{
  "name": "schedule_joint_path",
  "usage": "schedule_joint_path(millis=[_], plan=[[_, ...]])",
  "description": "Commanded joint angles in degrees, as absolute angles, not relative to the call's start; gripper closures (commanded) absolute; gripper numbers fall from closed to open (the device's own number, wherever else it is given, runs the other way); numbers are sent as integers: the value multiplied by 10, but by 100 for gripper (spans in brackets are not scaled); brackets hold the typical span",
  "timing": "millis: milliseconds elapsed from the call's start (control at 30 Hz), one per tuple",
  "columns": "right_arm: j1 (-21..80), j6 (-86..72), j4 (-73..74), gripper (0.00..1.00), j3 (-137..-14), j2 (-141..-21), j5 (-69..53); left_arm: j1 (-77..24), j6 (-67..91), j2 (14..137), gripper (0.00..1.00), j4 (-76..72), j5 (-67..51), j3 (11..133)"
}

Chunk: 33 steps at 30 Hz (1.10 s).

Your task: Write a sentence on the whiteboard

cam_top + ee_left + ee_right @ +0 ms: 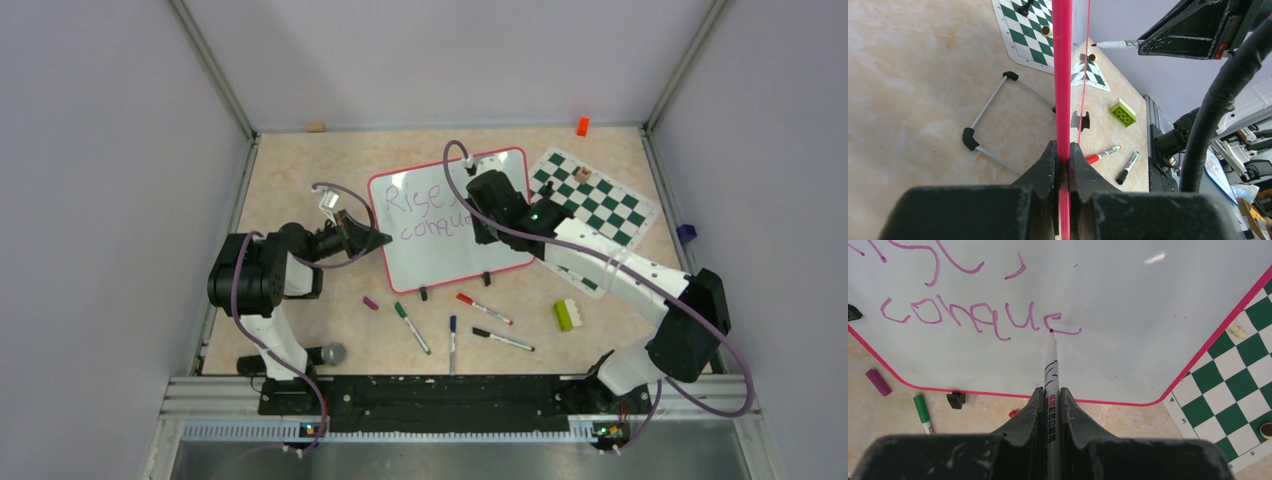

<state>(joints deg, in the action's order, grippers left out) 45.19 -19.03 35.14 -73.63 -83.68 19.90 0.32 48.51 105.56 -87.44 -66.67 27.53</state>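
Purple ink forms the sentence point(973, 320) so far: "Rise," on one line and "conque" under it, both across the upper left of the right wrist view. It sits on the whiteboard point(445, 262), which stands in the middle of the top view, propped on its small black feet on the tabletop point(300, 170).

The left claw point(1063, 150) is clenched on the board's red-pink rim point(1063, 75), which runs straight up the centre of the left wrist view between the jaws. In the top view this grip falls at the board's left edge, about halfway along it. The likely reason for it is steadiness: a light board on two feet would slide or tip under a pressing pen, so one arm pins it while the other writes.

The right claw point(1050, 392) is shut tight on a marker point(1050, 360), which points straight up the middle of its frame. The tip appears to rest on the board at the last letter, the "e" (the word plainly lacks its final "r"). Held along the claw's own axis, the marker lets the wrist camera look down the barrel at each stroke.

From this claw the finished letters spread away to the upper left. Bare white board lies to the right and below, which leaves room for the rest of the writing. The chess mat point(600, 205) lies just beside the board at the upper right.
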Motion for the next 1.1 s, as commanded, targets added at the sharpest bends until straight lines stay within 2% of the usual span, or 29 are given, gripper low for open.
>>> schedule_joint_path(millis=[0,633,1067], plan=[[445,-184,327,100,-765,-850,196,-4,465,1056,100,-928,-684,280],[445,-194,316,100,-763,-856,271,-4,464,1056,100,-927,-684,280],[445,-177,305,100,-789,-876,238,-4,465,1056,100,-928,-684,280]])
